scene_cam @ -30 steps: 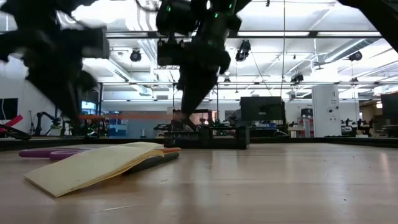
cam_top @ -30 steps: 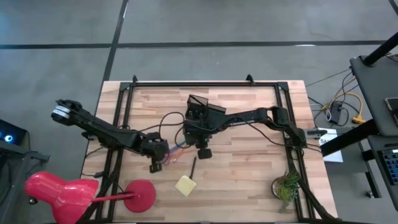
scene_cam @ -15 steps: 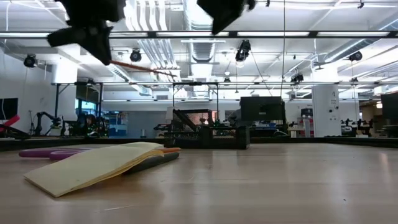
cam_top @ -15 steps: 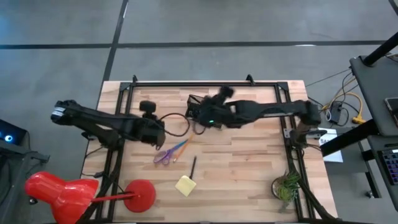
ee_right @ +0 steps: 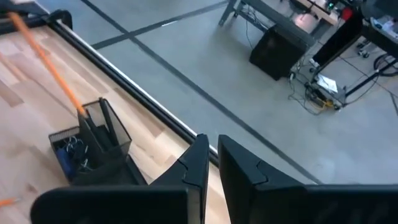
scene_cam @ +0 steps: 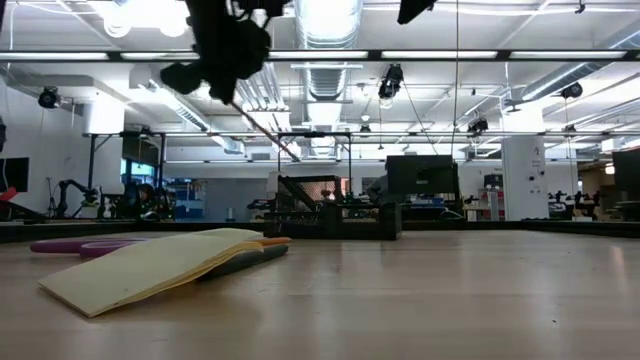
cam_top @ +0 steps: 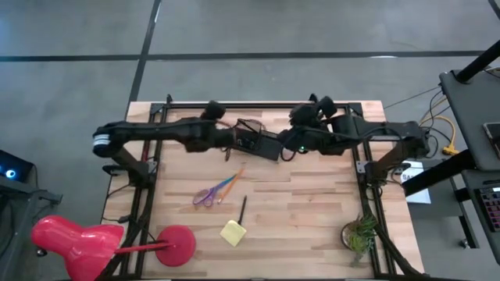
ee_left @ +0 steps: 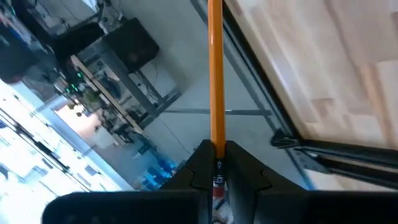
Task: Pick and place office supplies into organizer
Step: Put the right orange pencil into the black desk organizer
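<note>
My left gripper (ee_left: pixel 217 152) is shut on an orange pencil (ee_left: pixel 216 68), high above the table's far middle (cam_top: pixel 228 141). The pencil slants down from it (scene_cam: pixel 262 125) to the top of the black mesh organizer (ee_right: pixel 93 149), (cam_top: pixel 255 141); whether its lower end (ee_right: pixel 79 109) is inside I cannot tell. My right gripper (ee_right: pixel 212 163) hangs shut and empty just right of the organizer (cam_top: pixel 291 145). On the table lie purple-handled scissors (cam_top: pixel 204 196) beside an orange pen (cam_top: pixel 231 181), a black pen (cam_top: pixel 244 209) and a yellow sticky-note pad (cam_top: pixel 233 232). My left gripper pinches the orange pencil near its upper end (ee_left: pixel 217 138) between its two fingers. The pencil runs on along the fingers' line, away from them. The fingers come from the table's left, slanting down. The pencil is clear of the table, tilted down toward the organizer.
A red lamp-like object (cam_top: pixel 78 238) stands at the near left corner and a green plant (cam_top: pixel 359 234) at the near right. A black frame (cam_top: pixel 258 105) runs along the table's far and side edges. Bare wood lies between the pens and the plant.
My left gripper has risen from beside the scissors and gone toward the far edge and the organizer, rolling as it went, carrying the orange pencil, which now points down at the organizer. My right gripper has risen from the table's middle, going right and far.
</note>
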